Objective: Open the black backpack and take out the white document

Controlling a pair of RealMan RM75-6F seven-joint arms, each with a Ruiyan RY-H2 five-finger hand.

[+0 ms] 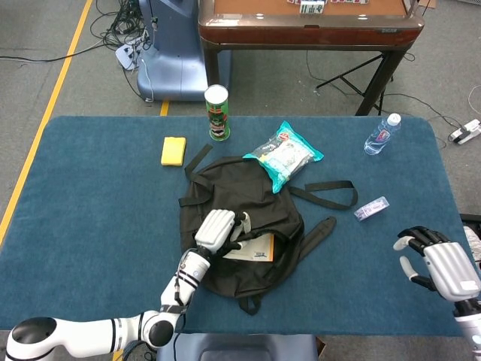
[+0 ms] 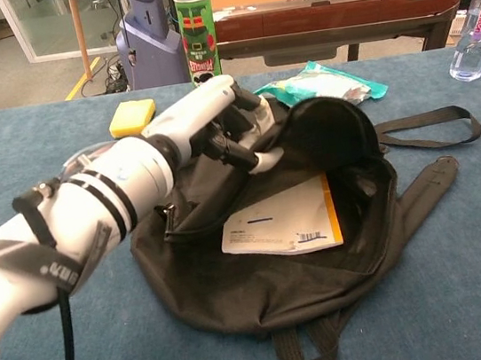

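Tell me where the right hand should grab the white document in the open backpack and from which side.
Probably the near right corner of the white document, by its orange-edged end. It lies flat in the backpack, and the left hand holds the flap up at the far left, so that end is uncovered. The right hand is open at the right, so come from the right and slide fingers under the edge.
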